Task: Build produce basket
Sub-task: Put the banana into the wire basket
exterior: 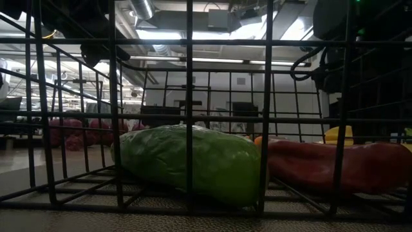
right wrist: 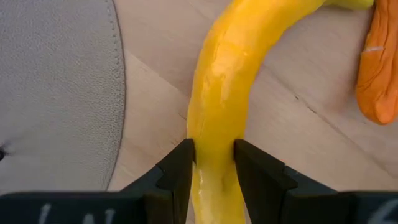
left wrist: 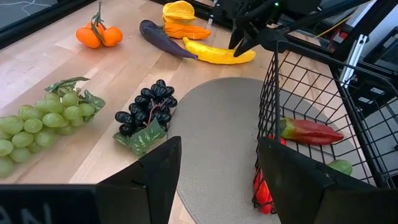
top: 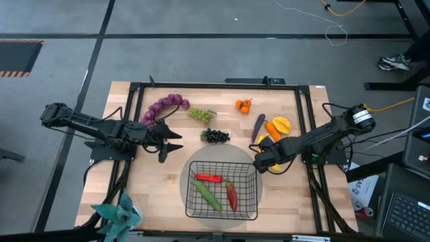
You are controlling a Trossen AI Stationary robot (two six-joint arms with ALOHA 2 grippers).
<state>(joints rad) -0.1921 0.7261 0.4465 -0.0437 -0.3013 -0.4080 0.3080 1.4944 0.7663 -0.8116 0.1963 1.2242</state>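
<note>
The black wire basket stands on a round grey mat at the table's near middle. It holds a green cucumber and two red chilies. My right gripper is down at the yellow banana, just right of the basket, and is part open around it. My left gripper hovers open and empty left of the dark grapes. Purple grapes, green grapes, tangerines, the eggplant and the orange pepper lie on the far half of the table. My right gripper has the banana's two sides between its two fingers, near the banana's end closest to the basket. The fingers come nearly straight down, the arm reaching in from the table's right side. The banana lies on the table, its other end reaching toward the pepper.
A teal leafy plant stands at the near left corner. A black frame borders the table. In the low view, the cucumber and a chili show through the basket's mesh. Bare wood lies left of the mat.
</note>
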